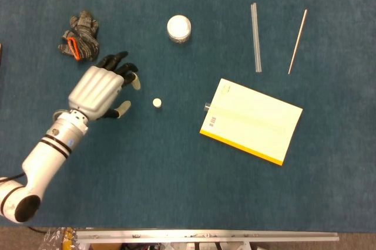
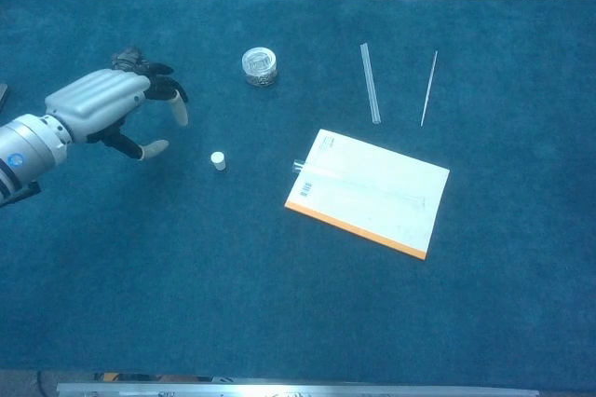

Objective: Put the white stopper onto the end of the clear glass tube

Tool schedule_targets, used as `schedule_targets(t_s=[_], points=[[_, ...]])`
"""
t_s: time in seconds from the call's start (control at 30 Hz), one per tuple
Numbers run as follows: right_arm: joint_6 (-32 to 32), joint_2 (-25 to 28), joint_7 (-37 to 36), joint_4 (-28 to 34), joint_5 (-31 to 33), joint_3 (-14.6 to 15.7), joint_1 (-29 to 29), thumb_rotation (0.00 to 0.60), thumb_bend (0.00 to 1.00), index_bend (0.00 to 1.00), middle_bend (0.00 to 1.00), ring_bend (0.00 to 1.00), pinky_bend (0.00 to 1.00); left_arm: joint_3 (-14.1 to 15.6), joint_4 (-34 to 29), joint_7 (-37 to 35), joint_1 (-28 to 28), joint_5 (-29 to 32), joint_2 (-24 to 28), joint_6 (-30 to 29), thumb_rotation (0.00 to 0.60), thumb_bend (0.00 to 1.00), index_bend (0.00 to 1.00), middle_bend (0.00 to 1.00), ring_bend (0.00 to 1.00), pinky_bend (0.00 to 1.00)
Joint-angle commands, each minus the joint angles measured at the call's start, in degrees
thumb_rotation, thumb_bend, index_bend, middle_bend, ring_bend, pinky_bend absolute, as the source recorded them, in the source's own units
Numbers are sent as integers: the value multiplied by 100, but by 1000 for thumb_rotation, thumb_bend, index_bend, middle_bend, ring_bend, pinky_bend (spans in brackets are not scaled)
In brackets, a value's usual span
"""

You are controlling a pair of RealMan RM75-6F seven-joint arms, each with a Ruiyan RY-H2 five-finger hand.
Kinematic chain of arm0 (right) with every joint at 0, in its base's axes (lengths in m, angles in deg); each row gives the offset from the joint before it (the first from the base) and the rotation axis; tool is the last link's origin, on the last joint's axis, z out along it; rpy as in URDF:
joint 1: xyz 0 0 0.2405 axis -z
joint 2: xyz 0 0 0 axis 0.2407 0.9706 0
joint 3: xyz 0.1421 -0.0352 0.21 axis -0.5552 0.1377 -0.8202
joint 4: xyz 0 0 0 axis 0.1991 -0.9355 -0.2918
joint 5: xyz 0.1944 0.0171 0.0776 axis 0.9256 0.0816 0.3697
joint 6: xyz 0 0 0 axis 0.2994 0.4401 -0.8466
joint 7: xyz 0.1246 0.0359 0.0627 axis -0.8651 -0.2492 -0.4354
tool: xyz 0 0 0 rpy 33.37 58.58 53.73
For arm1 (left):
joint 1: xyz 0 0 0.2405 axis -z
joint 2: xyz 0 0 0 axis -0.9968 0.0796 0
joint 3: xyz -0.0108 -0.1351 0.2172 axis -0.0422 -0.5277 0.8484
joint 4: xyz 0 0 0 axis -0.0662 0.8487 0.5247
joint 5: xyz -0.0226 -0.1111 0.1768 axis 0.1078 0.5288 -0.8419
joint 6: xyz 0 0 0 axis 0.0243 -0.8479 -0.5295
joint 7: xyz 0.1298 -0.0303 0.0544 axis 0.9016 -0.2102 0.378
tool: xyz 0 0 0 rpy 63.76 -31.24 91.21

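We note matt napped cloth on the table [image 1: 176, 191], a clear glass tube [image 1: 256, 37], and a glossy silver-shelled left hand [image 1: 100, 90].

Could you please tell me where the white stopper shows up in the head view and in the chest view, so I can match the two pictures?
Head view: the white stopper lies left of centre on the blue cloth, just right of the left hand.
Chest view: the white stopper lies left of centre, right of the left hand.
Shared landmark: the yellow-edged notepad lies to its right in both.
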Motion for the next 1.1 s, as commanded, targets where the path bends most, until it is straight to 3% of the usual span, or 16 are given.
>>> schedule_targets(t_s=[0.03, 0.63, 1.1], points=[[-3, 4, -21, -22, 7, 1, -2, 600, 292, 171, 138, 21, 210, 42, 76, 75, 47, 67, -119, 25, 600, 339, 390, 217, 40, 80], [-17, 71, -139, -90, 43, 6, -19, 600, 292, 171, 138, 21, 210, 88, 561, 435, 369, 361, -901, 148, 600, 338, 392, 207, 38, 80], [38, 118, -231, -126, 46, 14, 18, 600, 291, 171, 138, 21, 210, 120, 889, 401, 450, 504, -1217, 142, 600, 338, 396, 207, 36, 80]])
